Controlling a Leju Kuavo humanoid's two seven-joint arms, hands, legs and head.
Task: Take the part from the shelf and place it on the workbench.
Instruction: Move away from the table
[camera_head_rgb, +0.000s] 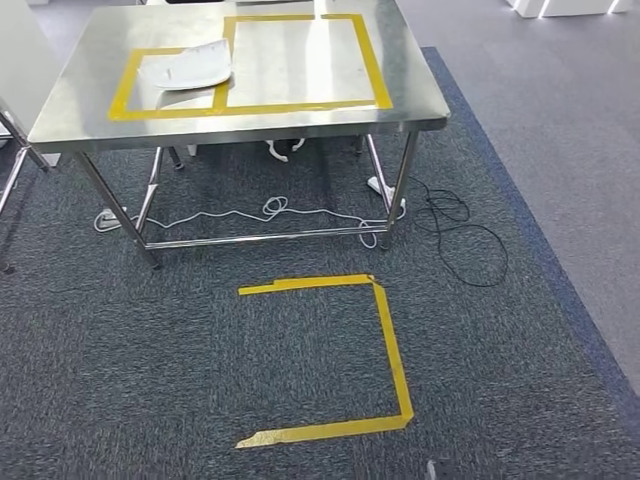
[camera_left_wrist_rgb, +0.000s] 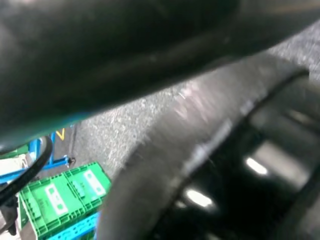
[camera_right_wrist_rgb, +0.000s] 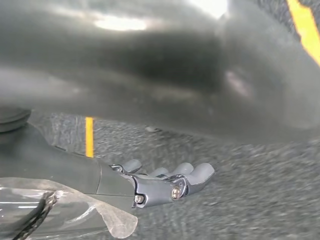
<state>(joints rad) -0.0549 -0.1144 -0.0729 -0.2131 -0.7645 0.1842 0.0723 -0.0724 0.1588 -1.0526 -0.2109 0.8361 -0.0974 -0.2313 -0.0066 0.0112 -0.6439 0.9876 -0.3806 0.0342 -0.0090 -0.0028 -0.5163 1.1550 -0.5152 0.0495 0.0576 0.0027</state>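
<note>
Delivery looks done to you: a white part (camera_head_rgb: 186, 66) lies flat inside the left yellow-taped frame on the steel table (camera_head_rgb: 75, 110), and the right hand (camera_right_wrist_rgb: 166, 182) hangs over the carpet with fingers (camera_right_wrist_rgb: 200, 172) straight, holding nothing; the left hand's state I cannot tell.

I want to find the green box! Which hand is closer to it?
Probably left, though I can't be sure. The left wrist view looks right at the green box. The right hand hangs over carpet near yellow tape.
</note>
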